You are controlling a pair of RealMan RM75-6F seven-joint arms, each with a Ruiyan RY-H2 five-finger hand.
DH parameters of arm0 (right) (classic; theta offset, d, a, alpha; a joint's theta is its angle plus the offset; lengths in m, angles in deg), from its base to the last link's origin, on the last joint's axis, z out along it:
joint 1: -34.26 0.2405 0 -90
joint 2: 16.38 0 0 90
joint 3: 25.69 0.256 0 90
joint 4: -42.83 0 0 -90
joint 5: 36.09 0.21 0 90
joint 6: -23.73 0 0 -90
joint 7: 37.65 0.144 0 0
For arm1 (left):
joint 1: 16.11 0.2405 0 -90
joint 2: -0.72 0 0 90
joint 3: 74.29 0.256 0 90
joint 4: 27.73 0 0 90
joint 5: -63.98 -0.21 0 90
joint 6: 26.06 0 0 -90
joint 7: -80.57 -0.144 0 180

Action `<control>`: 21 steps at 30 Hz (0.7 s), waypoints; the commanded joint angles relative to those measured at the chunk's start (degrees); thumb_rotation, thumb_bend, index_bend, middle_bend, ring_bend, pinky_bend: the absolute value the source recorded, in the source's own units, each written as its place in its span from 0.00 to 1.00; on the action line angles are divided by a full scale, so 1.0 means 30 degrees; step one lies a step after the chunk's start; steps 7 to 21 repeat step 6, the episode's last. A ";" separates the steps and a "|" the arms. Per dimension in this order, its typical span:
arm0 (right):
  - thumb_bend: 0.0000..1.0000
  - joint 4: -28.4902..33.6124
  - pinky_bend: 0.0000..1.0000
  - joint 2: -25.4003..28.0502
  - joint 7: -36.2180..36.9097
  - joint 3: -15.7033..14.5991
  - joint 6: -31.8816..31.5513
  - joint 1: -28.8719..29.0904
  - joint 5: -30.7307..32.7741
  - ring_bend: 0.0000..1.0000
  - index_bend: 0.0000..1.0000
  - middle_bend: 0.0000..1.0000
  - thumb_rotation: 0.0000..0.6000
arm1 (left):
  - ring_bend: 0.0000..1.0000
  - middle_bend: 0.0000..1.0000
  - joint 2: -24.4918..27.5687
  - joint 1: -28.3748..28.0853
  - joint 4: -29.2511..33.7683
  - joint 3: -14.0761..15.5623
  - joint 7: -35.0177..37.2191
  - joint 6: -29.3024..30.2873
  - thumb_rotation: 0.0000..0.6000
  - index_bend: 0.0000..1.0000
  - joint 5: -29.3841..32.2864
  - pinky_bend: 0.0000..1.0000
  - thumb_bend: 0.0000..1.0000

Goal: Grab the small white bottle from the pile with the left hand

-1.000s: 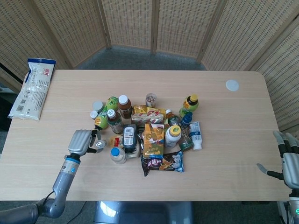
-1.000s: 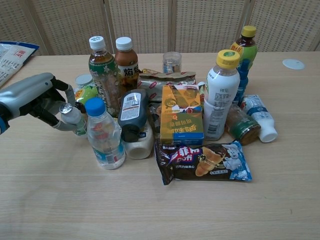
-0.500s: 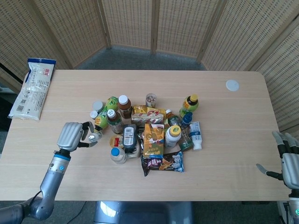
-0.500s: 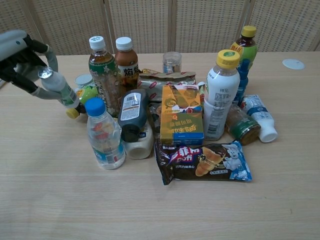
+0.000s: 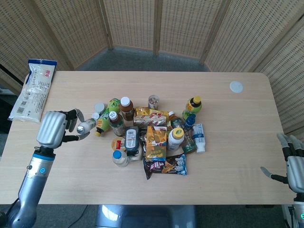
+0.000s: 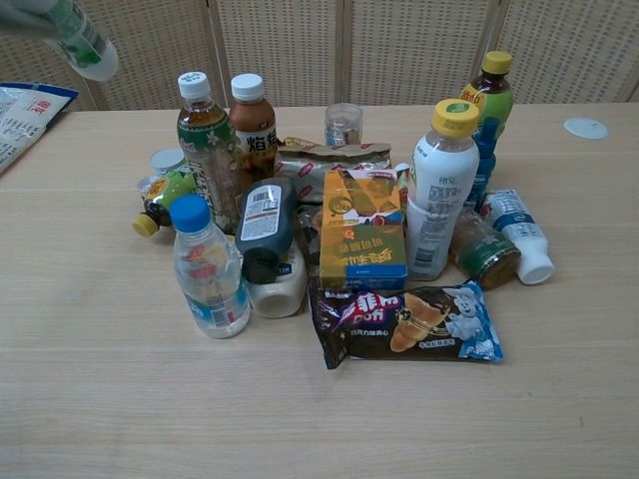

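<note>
My left hand (image 5: 53, 128) is raised above the table, left of the pile, and grips the small white bottle (image 5: 86, 126) by its body. The bottle lies tilted with its silvery cap end away from the pile. In the chest view only the bottle (image 6: 82, 42) shows, high in the top left corner, well above the table. The pile (image 5: 152, 133) of bottles and snack packs sits mid-table, apart from the held bottle. My right hand (image 5: 291, 162) stays at the table's right edge with fingers spread and nothing in it.
A green bottle with a yellow cap (image 5: 101, 124) lies nearest the held bottle. A blue-capped water bottle (image 6: 208, 269) stands at the pile's front left. A white bag (image 5: 33, 90) lies at the far left and a white lid (image 5: 236, 86) at the back right.
My left hand has lifted the small white bottle straight up. The right hand has not moved.
</note>
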 commanded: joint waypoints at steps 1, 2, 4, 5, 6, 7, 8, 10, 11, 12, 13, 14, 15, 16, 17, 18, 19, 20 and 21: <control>0.00 -0.0015 0.00 -0.0006 0.0004 0.0000 0.0035 0.0012 0.0020 0.00 0.00 0.00 0.86 | 0.81 0.90 0.0226 -0.0039 0.0332 -0.0143 -0.0422 0.0311 1.00 0.78 -0.0043 0.75 0.00; 0.00 -0.0004 0.00 -0.0005 0.0019 -0.0002 0.0037 0.0012 0.0016 0.00 0.00 0.00 0.85 | 0.81 0.91 0.0203 -0.0054 0.0387 -0.0141 -0.0518 0.0388 1.00 0.78 -0.0041 0.75 0.00; 0.00 0.0015 0.00 0.0011 0.0040 -0.0004 0.0015 0.0002 -0.0003 0.00 0.00 0.00 0.85 | 0.80 0.91 0.0122 -0.0105 0.0498 -0.0101 -0.0649 0.0461 1.00 0.78 0.0005 0.74 0.00; 0.00 0.0026 0.00 0.0019 0.0052 0.0003 0.0002 -0.0004 0.0004 0.00 0.00 0.00 0.86 | 0.80 0.91 0.0096 -0.0136 0.0520 -0.0074 -0.0713 0.0467 1.00 0.78 0.0009 0.74 0.00; 0.00 0.0029 0.00 0.0032 0.0083 0.0011 -0.0017 -0.0011 0.0004 0.00 0.00 0.00 0.86 | 0.80 0.91 0.0067 -0.0182 0.0535 -0.0043 -0.0826 0.0481 1.00 0.78 0.0000 0.74 0.00; 0.00 0.0029 0.00 0.0032 0.0083 0.0011 -0.0017 -0.0011 0.0004 0.00 0.00 0.00 0.86 | 0.80 0.91 0.0067 -0.0182 0.0535 -0.0043 -0.0826 0.0481 1.00 0.78 0.0000 0.74 0.00; 0.00 0.0029 0.00 0.0032 0.0083 0.0011 -0.0017 -0.0011 0.0004 0.00 0.00 0.00 0.86 | 0.80 0.91 0.0067 -0.0182 0.0535 -0.0043 -0.0826 0.0481 1.00 0.78 0.0000 0.74 0.00; 0.00 0.0029 0.00 0.0032 0.0083 0.0011 -0.0017 -0.0011 0.0004 0.00 0.00 0.00 0.86 | 0.80 0.91 0.0067 -0.0182 0.0535 -0.0043 -0.0826 0.0481 1.00 0.78 0.0000 0.74 0.00; 0.00 0.0029 0.00 0.0032 0.0083 0.0011 -0.0017 -0.0011 0.0004 0.00 0.00 0.00 0.86 | 0.80 0.91 0.0067 -0.0182 0.0535 -0.0043 -0.0826 0.0481 1.00 0.78 0.0000 0.74 0.00; 0.00 0.0029 0.00 0.0032 0.0083 0.0011 -0.0017 -0.0011 0.0004 0.00 0.00 0.00 0.86 | 0.80 0.91 0.0067 -0.0182 0.0535 -0.0043 -0.0826 0.0481 1.00 0.78 0.0000 0.74 0.00; 0.00 0.0029 0.00 0.0032 0.0083 0.0011 -0.0017 -0.0011 0.0004 0.00 0.00 0.00 0.86 | 0.80 0.91 0.0067 -0.0182 0.0535 -0.0043 -0.0826 0.0481 1.00 0.78 0.0000 0.74 0.00; 0.00 0.0029 0.00 0.0032 0.0083 0.0011 -0.0017 -0.0011 0.0004 0.00 0.00 0.00 0.86 | 0.80 0.91 0.0067 -0.0182 0.0535 -0.0043 -0.0826 0.0481 1.00 0.78 0.0000 0.74 0.00; 0.00 0.0029 0.00 0.0032 0.0083 0.0011 -0.0017 -0.0011 0.0004 0.00 0.00 0.00 0.86 | 0.80 0.91 0.0067 -0.0182 0.0535 -0.0043 -0.0826 0.0481 1.00 0.78 0.0000 0.74 0.00; 0.00 0.0029 0.00 0.0032 0.0083 0.0011 -0.0017 -0.0011 0.0004 0.00 0.00 0.00 0.86 | 0.80 0.91 0.0067 -0.0182 0.0535 -0.0043 -0.0826 0.0481 1.00 0.78 0.0000 0.74 0.00; 0.00 0.0029 0.00 0.0032 0.0083 0.0011 -0.0017 -0.0011 0.0004 0.00 0.00 0.00 0.86 | 0.80 0.91 0.0067 -0.0182 0.0535 -0.0043 -0.0826 0.0481 1.00 0.78 0.0000 0.74 0.00; 0.00 0.0029 0.00 0.0032 0.0083 0.0011 -0.0017 -0.0011 0.0004 0.00 0.00 0.00 0.86 | 0.80 0.91 0.0067 -0.0182 0.0535 -0.0043 -0.0826 0.0481 1.00 0.78 0.0000 0.74 0.00; 0.00 0.0029 0.00 0.0032 0.0083 0.0011 -0.0017 -0.0011 0.0004 0.00 0.00 0.00 0.86 | 0.80 0.91 0.0067 -0.0182 0.0535 -0.0043 -0.0826 0.0481 1.00 0.78 0.0000 0.74 0.00; 0.00 0.0029 0.00 0.0032 0.0083 0.0011 -0.0017 -0.0011 0.0004 0.00 0.00 0.00 0.86 | 0.80 0.91 0.0067 -0.0182 0.0535 -0.0043 -0.0826 0.0481 1.00 0.78 0.0000 0.74 0.00; 0.00 0.0029 0.00 0.0032 0.0083 0.0011 -0.0017 -0.0011 0.0004 0.00 0.00 0.00 0.86 | 0.80 0.91 0.0067 -0.0182 0.0535 -0.0043 -0.0826 0.0481 1.00 0.78 0.0000 0.74 0.00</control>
